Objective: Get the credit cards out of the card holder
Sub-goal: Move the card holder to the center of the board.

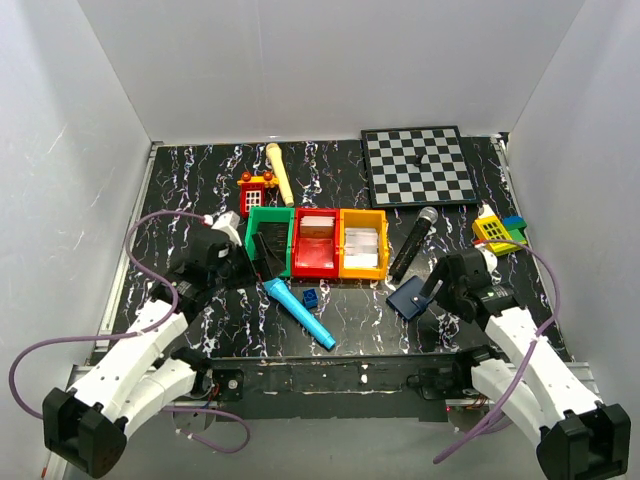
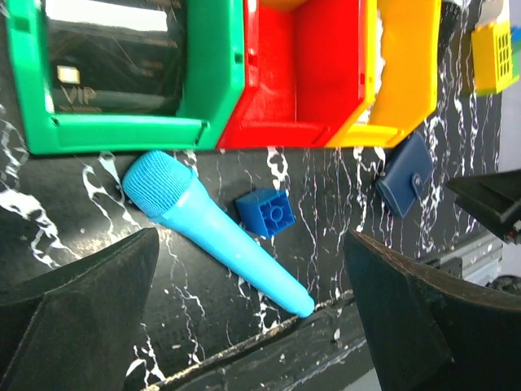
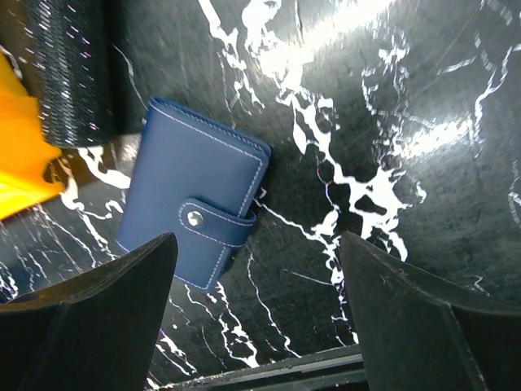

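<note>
Two grippers hang with jaws spread wide and nothing between them above a black marbled table [image 3: 407,122]. Under the right gripper [image 3: 256,277], the navy card holder [image 3: 191,204] lies flat and folded, its snap strap fastened, just beside the handle of a black microphone [image 3: 73,73] and near the yellow bin [image 2: 399,81]. The left gripper [image 2: 251,244] hovers over a cyan toy microphone [image 2: 212,232] and a blue brick [image 2: 267,212]. A dark card [image 2: 106,73] in the green bin [image 2: 212,73] reads "VIP".

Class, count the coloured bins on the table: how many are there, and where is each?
3, side by side in one row: the green bin on the left, the red bin in the middle, the yellow bin on the right. No other seems hidden.
</note>
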You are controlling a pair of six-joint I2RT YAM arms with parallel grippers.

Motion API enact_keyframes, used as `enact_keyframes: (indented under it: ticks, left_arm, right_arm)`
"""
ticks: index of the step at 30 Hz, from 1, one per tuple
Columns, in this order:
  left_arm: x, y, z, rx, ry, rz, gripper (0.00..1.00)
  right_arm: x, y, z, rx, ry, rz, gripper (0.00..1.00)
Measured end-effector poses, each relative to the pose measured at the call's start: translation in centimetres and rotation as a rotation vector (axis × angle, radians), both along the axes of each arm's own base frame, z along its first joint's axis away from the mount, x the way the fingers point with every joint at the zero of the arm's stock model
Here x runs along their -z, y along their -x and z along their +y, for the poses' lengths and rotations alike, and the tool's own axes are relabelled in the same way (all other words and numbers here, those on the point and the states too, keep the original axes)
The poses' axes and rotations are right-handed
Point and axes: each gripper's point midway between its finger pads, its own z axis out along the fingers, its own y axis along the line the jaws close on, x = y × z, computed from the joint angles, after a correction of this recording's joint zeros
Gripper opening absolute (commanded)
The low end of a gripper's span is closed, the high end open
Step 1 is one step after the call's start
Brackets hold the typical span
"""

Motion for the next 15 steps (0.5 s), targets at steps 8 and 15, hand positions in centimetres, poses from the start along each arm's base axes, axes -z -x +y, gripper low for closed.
enact_keyframes:
  ticks: [8,15]
  left_arm:
    - [1.8,1.2,-0.6,-0.011,0.002,0.047,0.98]
    - [-0.3,1.2,-0.5,-0.025,0.055,-0.036,0.98]
  right_arm:
    - [3.2,1.2,1.3,0.011,-0.07,0.112,0.73]
    - [3.4,0.7,2.4,0.005,-0.13,0.092,0.66]
